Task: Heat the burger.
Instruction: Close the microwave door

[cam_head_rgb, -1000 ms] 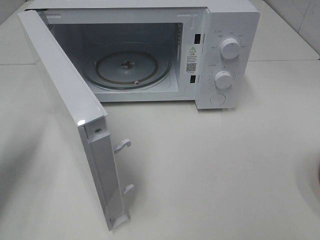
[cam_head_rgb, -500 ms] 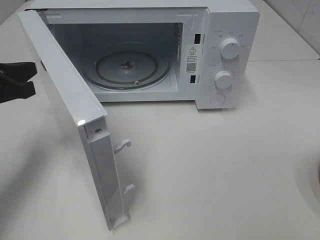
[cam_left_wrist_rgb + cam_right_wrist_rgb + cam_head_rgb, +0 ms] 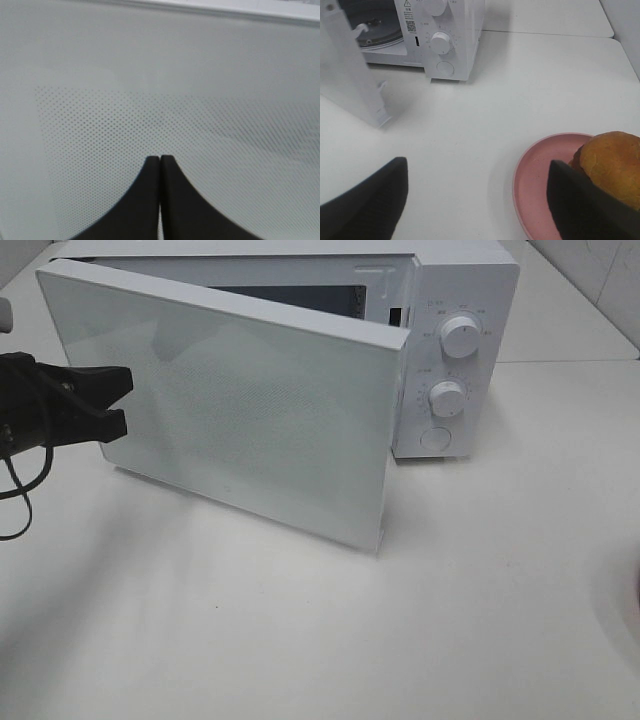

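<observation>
- Standing at the back of the white table (image 3: 450,590) is a white microwave (image 3: 465,300), its two round knobs (image 3: 459,336) and a round button on the panel at the right side of the high view.
- Its door (image 3: 240,410) is swung partway across the opening, so the cavity is almost fully screened from the high camera; only a strip near the hinge-free edge shows.
- From the right wrist view the door's edge (image 3: 350,75) stands away from the oven body, and part of the glass turntable (image 3: 375,30) is visible behind it.
- The left tool (image 3: 122,405) is at the door's outer face near its left side, with its two black fingers (image 3: 150,200) pressed together and nothing between them; the wrist view shows their tips right at the dotted glass panel, though actual contact cannot be confirmed.
- The right tool (image 3: 475,200) has its fingers spread wide apart and holds nothing, hovering above the table.
- The burger (image 3: 612,165) sits on a pink plate (image 3: 540,180) on the table, well apart from the microwave and just beside the right tool's finger, which covers part of it.
- Between the plate and the oven lies bare table, with the half-closed door blocking the way into the cavity.
</observation>
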Controlling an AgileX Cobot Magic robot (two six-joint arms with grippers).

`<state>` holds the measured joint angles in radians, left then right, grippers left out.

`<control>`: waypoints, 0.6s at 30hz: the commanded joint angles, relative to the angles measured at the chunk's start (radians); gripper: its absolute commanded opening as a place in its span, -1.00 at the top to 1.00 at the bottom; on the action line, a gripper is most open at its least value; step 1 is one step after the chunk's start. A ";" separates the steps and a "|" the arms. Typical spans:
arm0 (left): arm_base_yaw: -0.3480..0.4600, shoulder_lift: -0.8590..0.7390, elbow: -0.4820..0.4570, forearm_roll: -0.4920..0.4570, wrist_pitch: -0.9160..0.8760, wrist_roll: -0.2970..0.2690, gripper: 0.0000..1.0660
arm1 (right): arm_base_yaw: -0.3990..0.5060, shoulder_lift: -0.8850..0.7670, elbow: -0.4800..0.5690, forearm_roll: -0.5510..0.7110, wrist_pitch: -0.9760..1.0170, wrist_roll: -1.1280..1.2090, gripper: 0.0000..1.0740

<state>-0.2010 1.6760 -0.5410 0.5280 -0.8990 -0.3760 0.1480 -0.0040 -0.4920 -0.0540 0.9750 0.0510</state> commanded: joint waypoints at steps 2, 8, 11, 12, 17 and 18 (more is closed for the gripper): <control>-0.034 0.002 -0.019 -0.037 -0.012 0.004 1.00 | -0.007 -0.030 0.002 0.005 -0.016 0.003 -0.41; -0.083 0.027 -0.058 -0.046 -0.002 0.003 1.00 | -0.007 -0.030 0.002 0.005 -0.016 0.003 -0.41; -0.096 0.036 -0.072 -0.051 0.000 0.003 1.00 | -0.007 -0.030 0.002 0.005 -0.016 0.003 -0.41; -0.106 0.045 -0.089 -0.060 0.011 0.000 1.00 | -0.007 -0.030 0.002 0.005 -0.016 0.003 -0.41; -0.141 0.061 -0.124 -0.103 0.022 0.004 1.00 | -0.007 -0.030 0.002 0.005 -0.016 0.003 -0.41; -0.145 0.063 -0.130 -0.109 0.022 0.004 1.00 | -0.007 -0.030 0.002 0.005 -0.016 0.003 -0.41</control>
<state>-0.3270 1.7360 -0.6490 0.4510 -0.8730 -0.3740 0.1480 -0.0040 -0.4920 -0.0540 0.9750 0.0510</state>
